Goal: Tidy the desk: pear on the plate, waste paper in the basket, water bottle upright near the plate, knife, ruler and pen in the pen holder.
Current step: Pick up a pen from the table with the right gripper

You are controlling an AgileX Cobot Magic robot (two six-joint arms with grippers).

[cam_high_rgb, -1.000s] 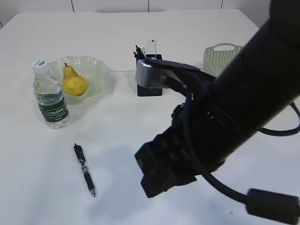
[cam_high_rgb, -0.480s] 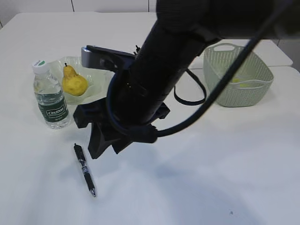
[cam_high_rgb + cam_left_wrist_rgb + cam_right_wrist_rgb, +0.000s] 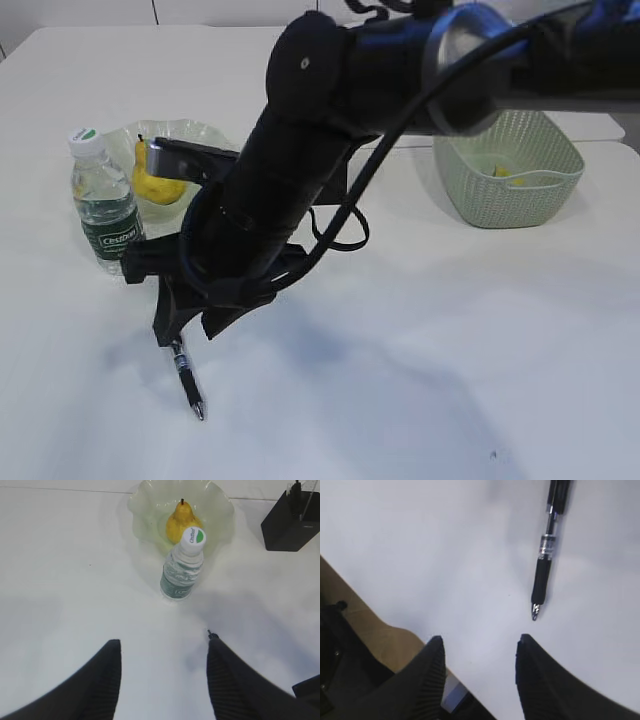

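Right arm has swung across to the pen (image 3: 546,555) — right claw (image 3: 479,675) spread, empty, pen just ahead. Pen-pickup step; next: advance, straddle barrel, pinch.

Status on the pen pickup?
Right gripper open, empty, short of the pen. Left gripper open, idle. Pen flat on the table, nothing blocking it.

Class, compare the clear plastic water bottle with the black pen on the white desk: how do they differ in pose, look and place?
The clear plastic water bottle stands upright; the black pen lies flat on the white desk. The bottle is see-through with a green label and white cap; the pen is slim and dark. The bottle stands beside the pale green plate; the pen lies apart, nearer the camera. Both rest on the desk, ungripped.
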